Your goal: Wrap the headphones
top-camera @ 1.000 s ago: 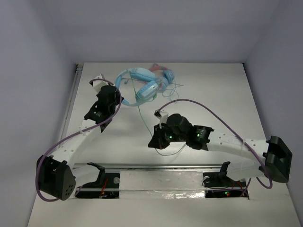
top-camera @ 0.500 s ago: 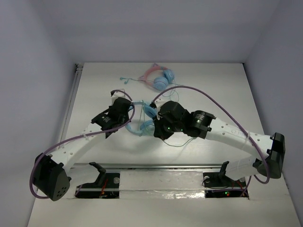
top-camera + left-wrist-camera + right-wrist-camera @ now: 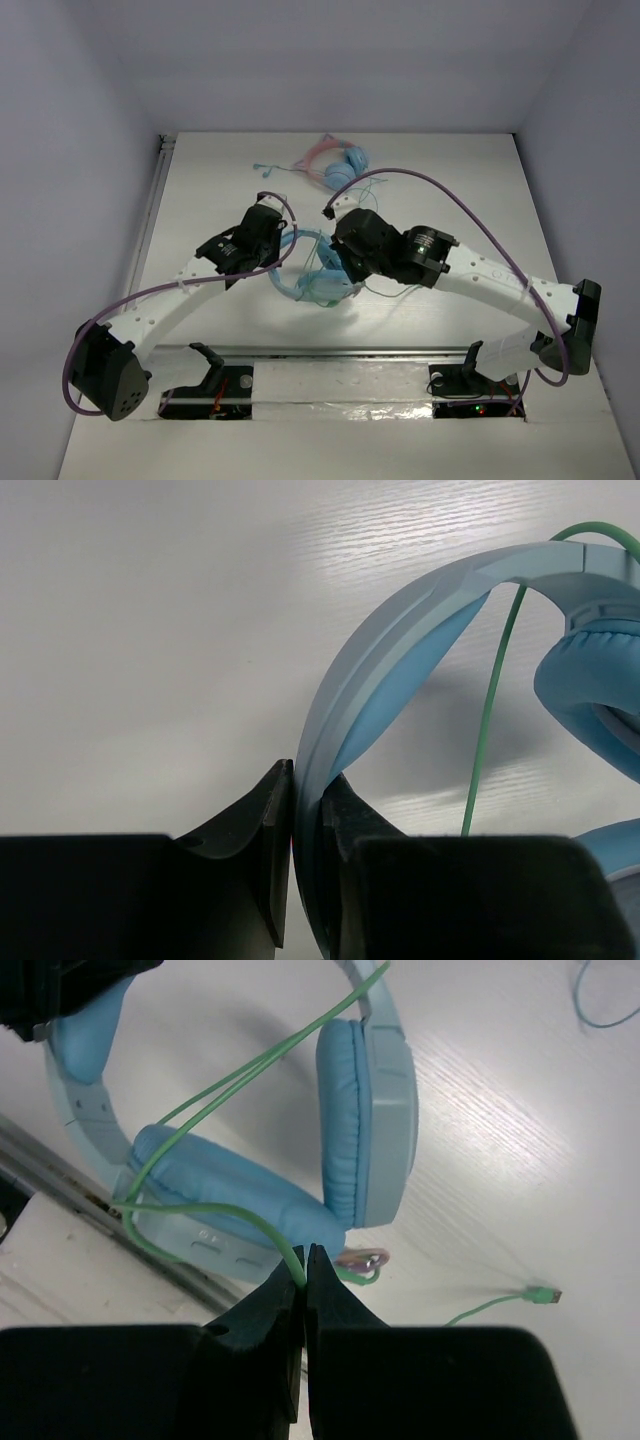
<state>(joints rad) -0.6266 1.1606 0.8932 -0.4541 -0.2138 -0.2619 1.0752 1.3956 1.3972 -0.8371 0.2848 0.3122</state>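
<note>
The light-blue headphones [image 3: 305, 272] sit between my two arms at the table's middle. My left gripper [image 3: 308, 785] is shut on their wide blue headband [image 3: 400, 640]; it shows in the top view [image 3: 277, 252] at the band's left side. My right gripper [image 3: 305, 1265] is shut on the thin green cable [image 3: 215, 1215], just in front of the padded cups [image 3: 365, 1120]; in the top view this gripper [image 3: 342, 268] is hidden under its wrist beside the cups. The cable loops across the cups and its plug end [image 3: 543, 1294] lies on the table.
A smaller pair with a pink headband and blue cups [image 3: 338, 165] lies at the back of the table, with its thin blue cable [image 3: 600, 1000] trailing. A metal rail [image 3: 330, 350] runs along the near edge. Grey walls stand on three sides.
The left arm brought the headphones from the back of the table toward the middle and near side. The right gripper moved up beside the cups with the cable.
</note>
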